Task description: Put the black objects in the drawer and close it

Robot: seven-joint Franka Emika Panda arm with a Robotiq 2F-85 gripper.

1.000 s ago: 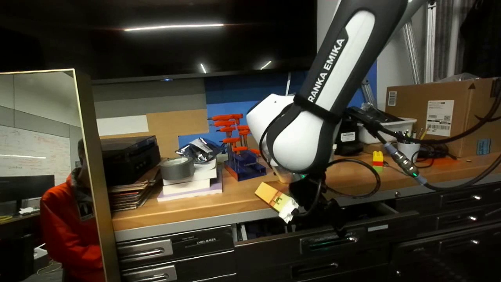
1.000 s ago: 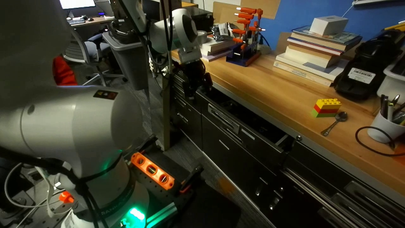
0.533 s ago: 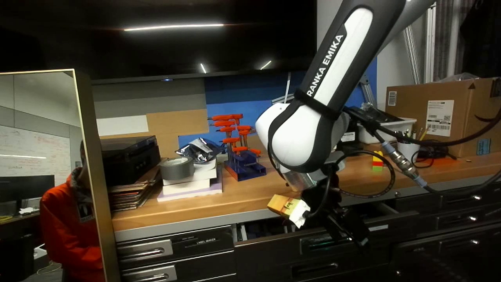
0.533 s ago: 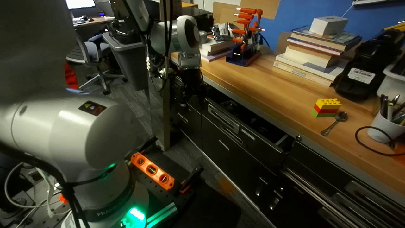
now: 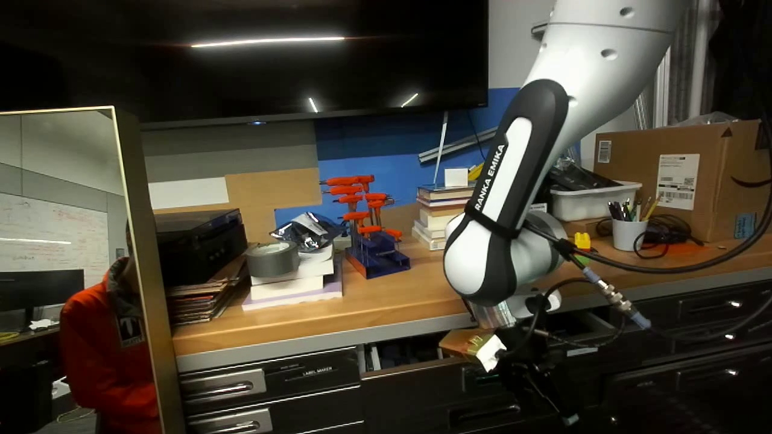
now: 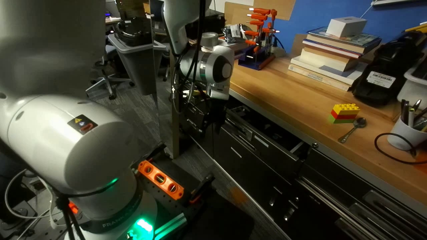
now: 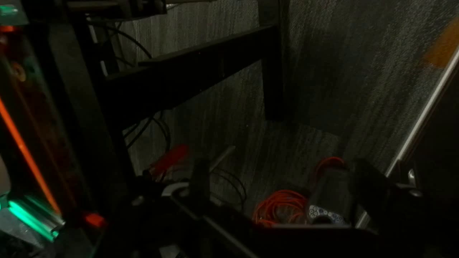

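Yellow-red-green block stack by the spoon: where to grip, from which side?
I'd come from above and pinch the two long side faces of the block stack, jaws across its narrower width. It stands upright on the bench, studs up, and its visible sides look flat. Watch the spoon, lying close beside it.

The wrist view is dim, while 3 streaks [image 5: 268, 42] glare on the screen [image 5: 253, 69].

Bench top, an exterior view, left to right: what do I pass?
In an exterior view: grey tape roll → orange-handled tools → book stack topped by a white box → pen cup. Same order in both exterior views.
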